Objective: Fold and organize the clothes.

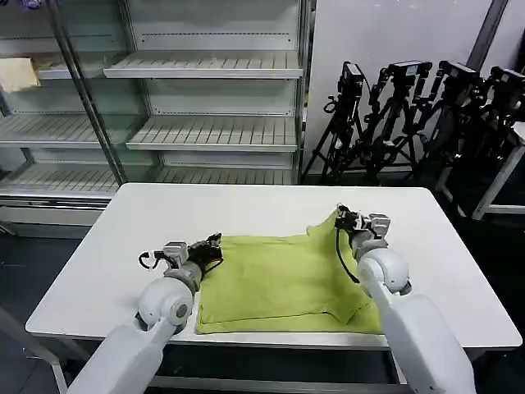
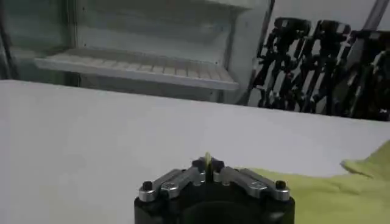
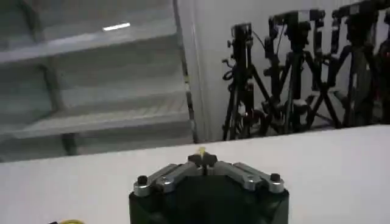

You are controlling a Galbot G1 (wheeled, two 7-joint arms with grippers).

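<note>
**Both grippers pinch the shirt's far edge above the table**

The lime yellow-green shirt is held spread over the white table, its near hem along the table's front edge. The left gripper sits at the shirt's far left corner, with the cloth stretching away to its right and towards the robot. In the left wrist view its fingers are closed together on a thin sliver of yellow-green fabric, the rest of the shirt hanging beside it.

The right gripper is at the far right corner, where the cloth is lifted into a small peak just left of it. In the right wrist view this gripper is clenched on a tiny tip of the same fabric.

Behind the grippers stands a shelving unit; one pale cream-yellow cloth rests on an upper shelf at its far left. Black tripods stand beyond the right gripper.
</note>
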